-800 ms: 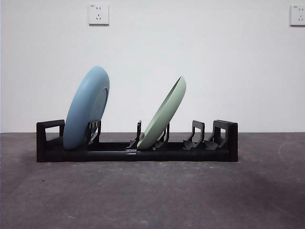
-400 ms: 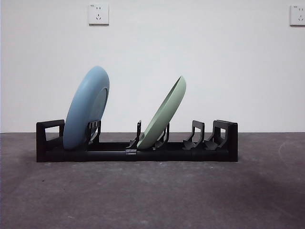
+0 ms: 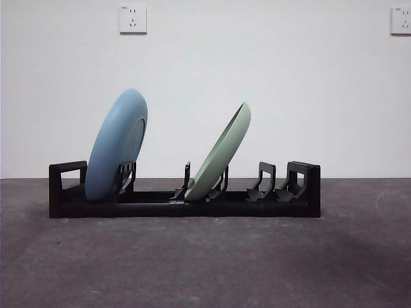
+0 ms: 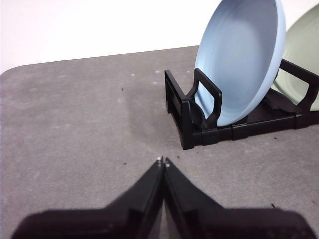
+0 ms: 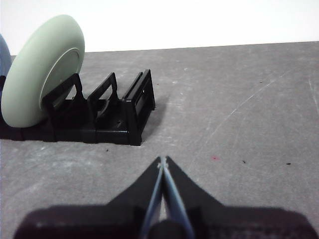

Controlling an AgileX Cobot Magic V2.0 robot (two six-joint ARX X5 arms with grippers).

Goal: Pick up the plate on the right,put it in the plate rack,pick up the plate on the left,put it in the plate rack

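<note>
**A:** Start nearest you. Your left gripper has its jaws pressed tip to tip with nothing between them, hovering over bare desk short of the plate rack's boxy end loop. What about the other one?

**B:** Same picture: your right gripper is pinched closed and empty, hanging over the desk off the rack's opposite end. Neither arm shows in the front view, so I'd judge both are parked clear.

**A:** Now the rack itself. The blue plate stands on edge in the slot just inside one end loop, its back leaning on a prong. That lean is what keeps it from rolling.

**B:** And the green plate sits near the rack's middle, tilted much further over, rim wedged low between two prongs. The slots beyond it, towards the far end loop, are unfilled.

**A:** So both plates are racked, touching only the rack, well apart from each other.

**B:** To my eye your task looks finished. Behind the rack there's only the white wall and its two sockets.
</note>
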